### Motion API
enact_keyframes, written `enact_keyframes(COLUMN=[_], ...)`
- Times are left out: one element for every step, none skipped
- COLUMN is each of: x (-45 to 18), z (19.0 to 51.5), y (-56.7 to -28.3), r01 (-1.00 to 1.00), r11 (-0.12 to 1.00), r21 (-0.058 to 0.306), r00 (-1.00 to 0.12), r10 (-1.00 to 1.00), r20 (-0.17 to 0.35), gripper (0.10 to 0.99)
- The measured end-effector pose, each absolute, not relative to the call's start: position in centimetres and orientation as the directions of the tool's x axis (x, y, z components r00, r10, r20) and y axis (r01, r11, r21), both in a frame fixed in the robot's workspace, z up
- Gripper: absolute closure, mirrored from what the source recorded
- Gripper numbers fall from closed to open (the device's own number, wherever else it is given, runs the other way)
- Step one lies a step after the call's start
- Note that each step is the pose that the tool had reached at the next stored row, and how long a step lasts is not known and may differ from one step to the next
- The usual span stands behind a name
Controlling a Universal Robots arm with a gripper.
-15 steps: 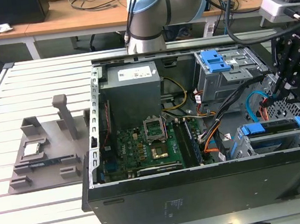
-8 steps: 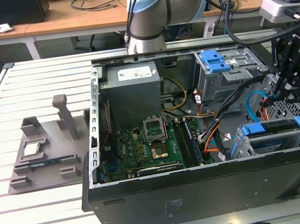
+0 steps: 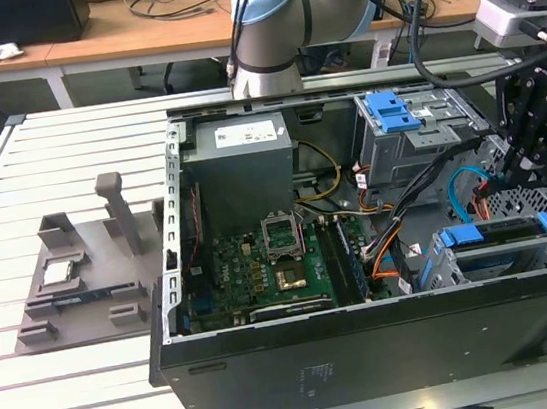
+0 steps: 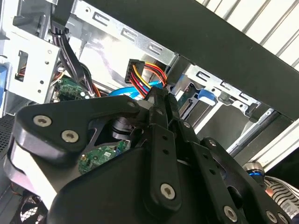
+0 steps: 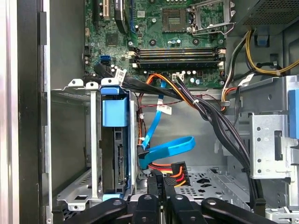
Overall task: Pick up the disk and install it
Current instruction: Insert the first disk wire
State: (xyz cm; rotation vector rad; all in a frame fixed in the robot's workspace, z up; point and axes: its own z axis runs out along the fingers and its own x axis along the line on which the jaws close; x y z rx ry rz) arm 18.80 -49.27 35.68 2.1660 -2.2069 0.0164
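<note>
Hovering inside open black computer case (image 3: pixel 375 363) | jaws narrow | blue-bracketed silver rectangular disk (image 5: pixel 117 144) seated in grey metal cage (image 5: pixel 93 154)

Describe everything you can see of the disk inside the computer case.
In the first wrist view the disk stands on edge, seated in a silver metal cage. Its visible end is dark, with a connector slot. A blue plastic bracket frames it, with a tab at the outer end. A blue cable lies beside it; whether it is plugged in cannot be told.
</note>
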Motion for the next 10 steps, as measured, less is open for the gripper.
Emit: enact_keyframes(x=[18.77, 18.76, 18.73, 18.71, 18.70, 18.69, 18.68, 18.67, 18.64, 18.61], z=[35.67, 35.65, 35.63, 35.61, 35.58, 35.57, 35.54, 35.51, 35.47, 35.45], y=[-49.33, -49.40, -49.48, -49.53, -49.61, -49.66, -49.75, -49.83, -49.99, -50.17], r01=[-0.999, -0.999, -0.999, -0.999, -0.999, -0.999, -0.999, -0.999, -0.999, -0.999], r11=[0.019, 0.019, 0.019, 0.019, 0.019, 0.019, 0.019, 0.019, 0.019, 0.019], r21=[0.027, 0.027, 0.027, 0.027, 0.027, 0.027, 0.027, 0.027, 0.027, 0.027], r00=[-0.018, -0.018, -0.018, -0.018, -0.018, -0.018, -0.018, -0.018, -0.018, -0.018], r10=[-0.999, -0.999, -0.999, -0.999, -0.999, -0.999, -0.999, -0.999, -0.999, -0.999], r20=[0.043, 0.043, 0.043, 0.043, 0.043, 0.043, 0.043, 0.043, 0.043, 0.043], gripper=[0.922, 0.922, 0.922, 0.922, 0.922, 0.922, 0.922, 0.922, 0.922, 0.922])
